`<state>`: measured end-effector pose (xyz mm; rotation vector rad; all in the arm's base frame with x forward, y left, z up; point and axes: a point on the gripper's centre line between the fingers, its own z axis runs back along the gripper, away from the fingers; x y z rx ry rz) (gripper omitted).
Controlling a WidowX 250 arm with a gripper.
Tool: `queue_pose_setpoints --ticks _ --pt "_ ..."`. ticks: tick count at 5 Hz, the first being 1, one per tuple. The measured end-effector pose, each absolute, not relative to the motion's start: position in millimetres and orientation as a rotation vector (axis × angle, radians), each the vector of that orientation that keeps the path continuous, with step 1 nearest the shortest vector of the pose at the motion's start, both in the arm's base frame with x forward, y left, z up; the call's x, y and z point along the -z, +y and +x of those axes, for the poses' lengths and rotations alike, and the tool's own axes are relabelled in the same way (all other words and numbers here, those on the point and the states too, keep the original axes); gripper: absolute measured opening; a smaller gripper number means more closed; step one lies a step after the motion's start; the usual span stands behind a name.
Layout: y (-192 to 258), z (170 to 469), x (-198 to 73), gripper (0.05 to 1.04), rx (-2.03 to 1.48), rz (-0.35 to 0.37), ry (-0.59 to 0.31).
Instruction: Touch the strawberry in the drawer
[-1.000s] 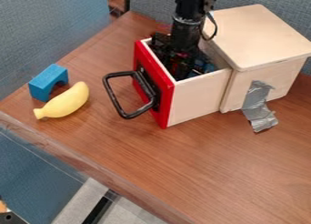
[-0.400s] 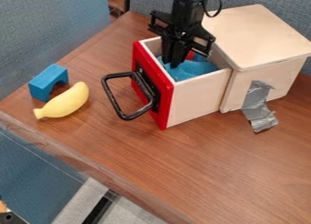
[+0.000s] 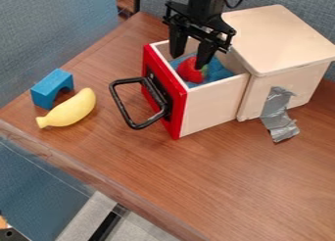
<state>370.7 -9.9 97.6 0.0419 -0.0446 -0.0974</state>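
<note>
Your gripper (image 3: 188,62) has its fingers spread apart with nothing between them, hanging over the pulled-out drawer (image 3: 212,103). The strawberry (image 3: 188,71) lies inside on a blue cloth (image 3: 220,72), toward the red front, its leafy end beside the finger nearer the wooden cabinet (image 3: 281,44). You can't tell from this angle whether that fingertip touches the fruit or hangs just above it, so don't count the touch as made. A small, slow lowering over the berry is probably what you need. Drop too far and you could press it into the cloth or make it roll, since it looks round and nothing grips it. The cloth may snag on a fingertip and drag the strawberry along. The other finger is near the drawer's rim, so drifting toward the black handle (image 3: 140,105) could knock the wall and shift the drawer.
</note>
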Motion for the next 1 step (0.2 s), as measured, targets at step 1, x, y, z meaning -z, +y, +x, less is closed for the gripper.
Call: queue_pose_setpoints --ticks 1 --pt "-10.1 371.9 -98.2 0.999 0.117 0.045 -0.054"
